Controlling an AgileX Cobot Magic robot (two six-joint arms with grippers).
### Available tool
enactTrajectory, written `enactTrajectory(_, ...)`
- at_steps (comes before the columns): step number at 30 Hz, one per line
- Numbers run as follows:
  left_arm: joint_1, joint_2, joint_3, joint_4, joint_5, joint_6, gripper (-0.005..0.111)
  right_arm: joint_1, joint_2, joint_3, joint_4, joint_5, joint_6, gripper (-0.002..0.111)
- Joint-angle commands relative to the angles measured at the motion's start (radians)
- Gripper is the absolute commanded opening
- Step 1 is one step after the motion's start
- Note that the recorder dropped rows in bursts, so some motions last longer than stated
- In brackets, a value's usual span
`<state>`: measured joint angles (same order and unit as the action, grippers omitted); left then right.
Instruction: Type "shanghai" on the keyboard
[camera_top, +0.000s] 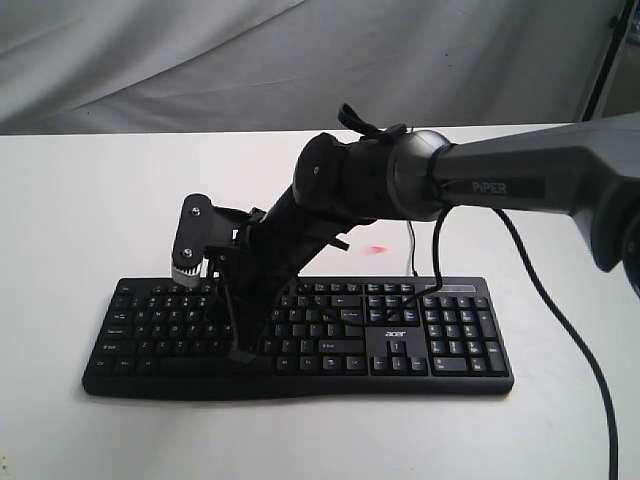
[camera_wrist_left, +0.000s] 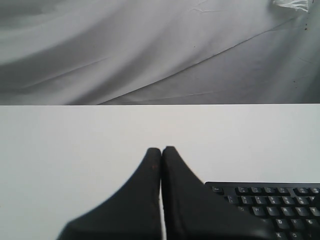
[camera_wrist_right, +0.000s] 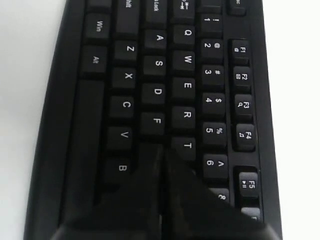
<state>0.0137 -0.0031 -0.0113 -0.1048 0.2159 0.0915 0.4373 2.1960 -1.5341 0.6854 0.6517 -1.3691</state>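
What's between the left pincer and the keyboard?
Only bare white table, as the left wrist view shows, between the shut left pincer and the keyboard corner.

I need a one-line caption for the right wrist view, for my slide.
Shut right gripper pointing at the keyboard, its tip next to the F key.

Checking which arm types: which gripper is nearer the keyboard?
Right. The right gripper is over the keyboard, near G; the left gripper hangs over the table beside it.
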Motion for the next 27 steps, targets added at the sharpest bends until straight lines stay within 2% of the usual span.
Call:
enactTrajectory(1,-0.004,0.003,0.001,-0.004,-0.003,-0.001,0.001,-0.008,-0.006,-0.003,-0.003,0.010,0.000,0.000)
enactTrajectory(27,-0.004,0.003,0.001,-0.004,-0.003,-0.001,0.001,-0.008,0.018,-0.003,0.000,0.023,-0.013,0.000)
